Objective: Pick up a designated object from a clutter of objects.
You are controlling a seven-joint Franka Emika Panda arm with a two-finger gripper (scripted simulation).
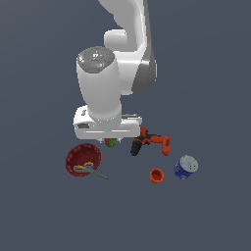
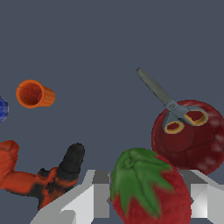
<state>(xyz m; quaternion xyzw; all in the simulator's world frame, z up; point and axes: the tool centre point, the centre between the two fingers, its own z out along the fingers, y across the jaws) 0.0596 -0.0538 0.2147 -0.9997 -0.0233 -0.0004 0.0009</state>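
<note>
Nearest the exterior camera, a small orange plastic cup (image 1: pixel 156 175) stands upright on the flat grey floor (image 1: pixel 44 215), with a blue cylindrical can (image 1: pixel 186 167) just beside it on the exterior view's right. Well to the left sits a large red bowl (image 1: pixel 83 159), a pair of yellow-handled metal scissors (image 1: pixel 89 169) resting across its near rim, blades pointing out over the floor. Farther back, an orange-and-black power drill (image 1: pixel 149 141) lies on its side.

Between bowl and drill, the white two-fingered gripper (image 1: pixel 111 142) of the white Panda arm (image 1: pixel 100 88) hangs low, and the small red strawberry with a green leafy top (image 1: pixel 112 142) shows just beneath the hand.

In the wrist view the strawberry (image 2: pixel 148 188) fills the space between the grey fingers (image 2: pixel 85 199), which stand closed in against its sides. Whether the fruit rests on the floor or is lifted cannot be told. Beyond it appear the bowl (image 2: pixel 190 138), scissors (image 2: pixel 170 105), drill (image 2: pixel 43 179) and cup (image 2: pixel 34 94).
</note>
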